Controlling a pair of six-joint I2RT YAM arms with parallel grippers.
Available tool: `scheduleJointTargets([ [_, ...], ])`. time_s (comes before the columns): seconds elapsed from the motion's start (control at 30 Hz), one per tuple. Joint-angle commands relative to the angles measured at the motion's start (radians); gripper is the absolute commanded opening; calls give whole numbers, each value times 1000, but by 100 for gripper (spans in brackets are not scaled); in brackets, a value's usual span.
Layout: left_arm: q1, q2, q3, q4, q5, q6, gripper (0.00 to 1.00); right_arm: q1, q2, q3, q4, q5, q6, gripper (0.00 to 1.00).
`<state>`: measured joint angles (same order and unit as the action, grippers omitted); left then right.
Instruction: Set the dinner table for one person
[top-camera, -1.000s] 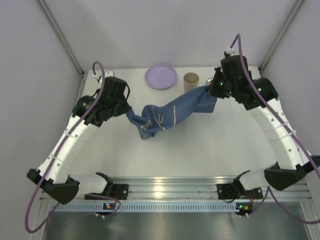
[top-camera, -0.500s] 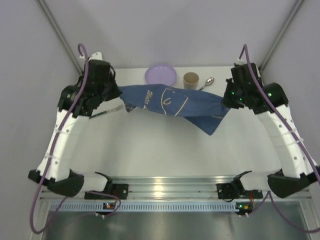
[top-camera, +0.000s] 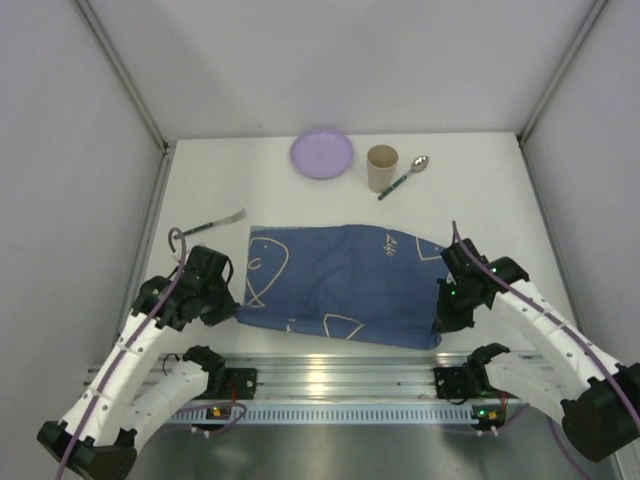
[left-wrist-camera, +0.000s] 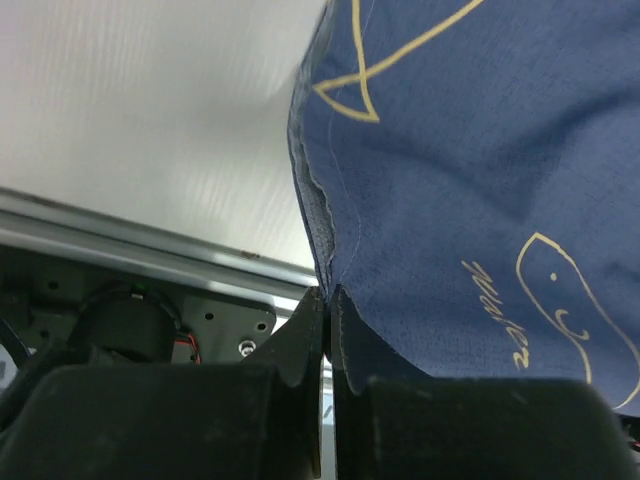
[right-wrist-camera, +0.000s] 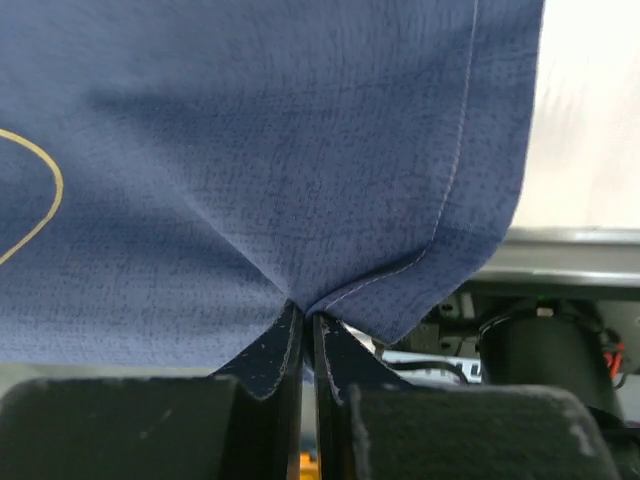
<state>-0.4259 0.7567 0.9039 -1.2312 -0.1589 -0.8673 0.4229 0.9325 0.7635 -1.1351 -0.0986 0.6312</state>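
– Table: how far along is the setting?

– Early, I'd say. The table runs under the mat and shows bare on every side of it. The mat's far part lies on the table, but its near part is still held up, its near edge close to the rail. Laying it looks partly done.

– Have the arms let go of it?

– No. The left gripper is pinched on the mat's near left corner, with cloth caught between the closed jaws. The right gripper is clamped the same way on the near right corner. Laying the near part down flat and letting go are the steps left for the mat.

– And the dishes?

– None is on the mat. The plate sits well beyond the mat's far edge. The cup stands upright just right of the plate, also past that edge.

– Cutlery?

– The fork lies off the mat's far left corner, near it but not touching. The spoon lies beyond the far edge toward the right, beside the cup. I cannot tell whether the two touch.

– So what remains?

– Plate, cup, fork and spoon all have to come to the mat, so most of the job is ahead.
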Motion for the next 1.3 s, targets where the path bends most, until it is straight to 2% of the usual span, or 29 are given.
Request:
scheduleJointTargets([
  [0.0,9,-49,-45,-59,30,-94,0,-10,20,-58,44,-102,9,1],
  [0.03,9,-51,-59,-68,36,-101,1,-10,28,-65,35,-101,2,18],
  [0.07,9,-51,-65,-77,41,-104,22,-10,32,-73,25,-99,-7,31],
  [0.1,9,-51,-68,-82,47,-108,36,-10,35,-70,20,-95,-22,45],
  [0.17,9,-49,-57,-85,58,-113,64,-10,35,-25,-12,-55,-36,68],
  [0.2,9,-48,-31,-85,61,-117,93,-10,34,2,-24,-43,-50,70],
  [0.23,9,-40,-13,-83,62,-121,98,-10,34,34,-35,-23,-57,71],
  [0.47,9,120,105,24,18,-59,98,-10,84,373,-17,63,-100,73],
  [0.63,9,266,96,194,16,7,97,-24,210,441,43,216,-116,77],
  [0.7,10,331,87,280,39,16,96,-82,296,436,96,238,-137,77],
  [0.87,9,438,93,349,108,37,93,-318,497,454,208,157,-175,73],
  [0.97,9,458,76,364,114,56,92,-384,630,491,233,132,-195,72],
  [1.1,10,463,43,381,110,73,91,-414,767,505,294,45,-194,70],
  [1.27,10,472,12,397,113,76,90,-414,854,490,412,-70,-156,68],
])
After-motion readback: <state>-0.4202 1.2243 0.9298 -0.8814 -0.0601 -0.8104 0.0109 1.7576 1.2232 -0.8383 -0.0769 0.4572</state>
